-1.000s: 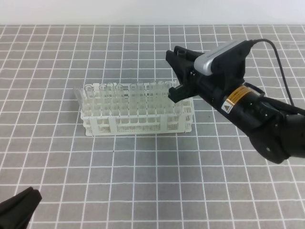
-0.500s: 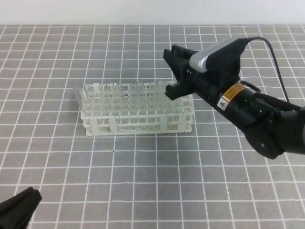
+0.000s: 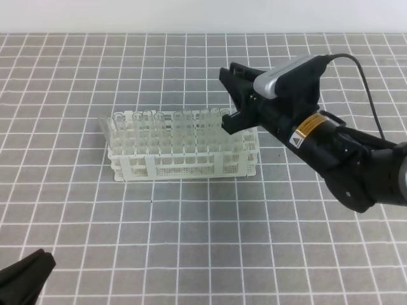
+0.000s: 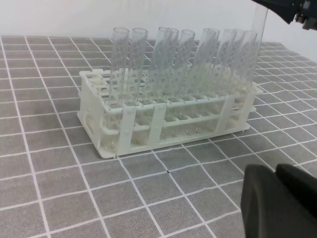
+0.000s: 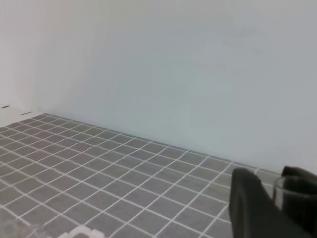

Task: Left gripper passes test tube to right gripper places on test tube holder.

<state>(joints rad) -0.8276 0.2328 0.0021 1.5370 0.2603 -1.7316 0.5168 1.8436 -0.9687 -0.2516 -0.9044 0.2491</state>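
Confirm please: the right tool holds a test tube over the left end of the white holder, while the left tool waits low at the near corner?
Not quite. The right tool holds the test tube over the right end of the white holder, as the exterior high view shows. The left tool does wait low at the near corner.

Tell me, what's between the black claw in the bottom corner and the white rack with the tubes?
Nothing but bare grey gridded mat. The high view shows it between the left gripper and the test tube holder.
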